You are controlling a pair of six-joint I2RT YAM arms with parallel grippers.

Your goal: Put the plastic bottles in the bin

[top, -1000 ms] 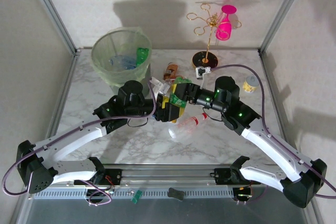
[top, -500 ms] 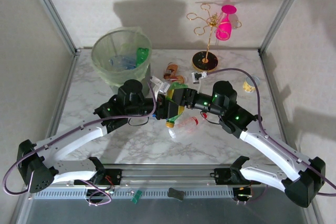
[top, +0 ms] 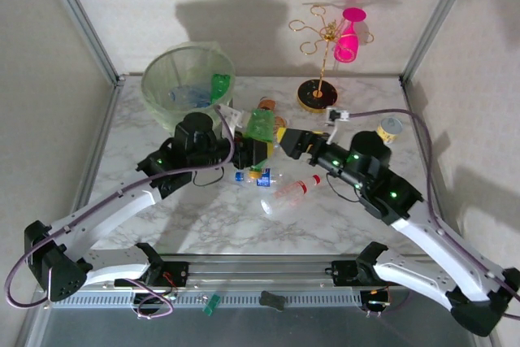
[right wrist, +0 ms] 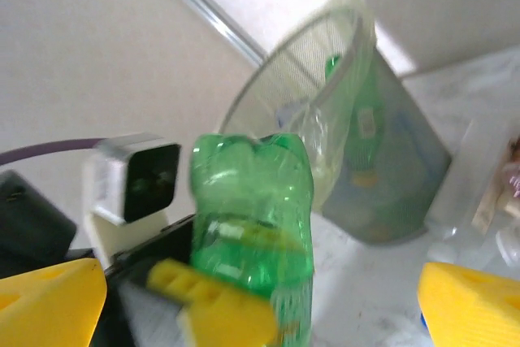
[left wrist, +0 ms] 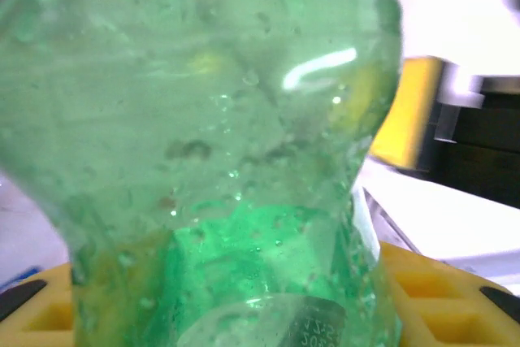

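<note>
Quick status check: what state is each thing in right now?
left hand, shut on the green bottle
green bottle, held base up
right hand, open, empty
bin, upright, bottles inside
red-capped bottle, lying on the table
blue-labelled bottle, lying on the table
pink cup, hanging upside down on the rack

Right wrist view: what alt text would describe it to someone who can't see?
A green plastic bottle, base up, is clamped in the left gripper. Behind it stands the pale green bin, bottles already inside, on a marble table.
</note>
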